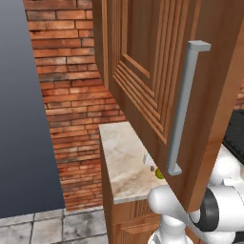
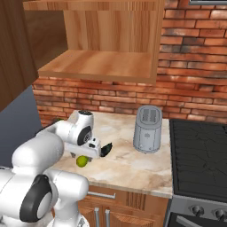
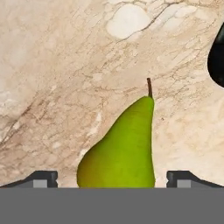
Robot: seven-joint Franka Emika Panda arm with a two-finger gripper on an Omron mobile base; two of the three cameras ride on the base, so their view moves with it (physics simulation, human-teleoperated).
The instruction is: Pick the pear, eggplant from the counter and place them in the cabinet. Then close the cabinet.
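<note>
Green pear lying on counter, cabinet open

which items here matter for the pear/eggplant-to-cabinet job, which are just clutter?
Job:
pear, between the open gripper tips
dark eggplant nearby
counter
cabinet, door open

Clutter:
toaster
stove

Yellow-green pear, brown-veined cream counter

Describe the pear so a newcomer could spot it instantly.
Find the beige marbled stone counter below the open wooden cabinet. Left of the grey metal toaster, under the open gripper, lies the small yellow-green pear, the only green thing there.
</note>
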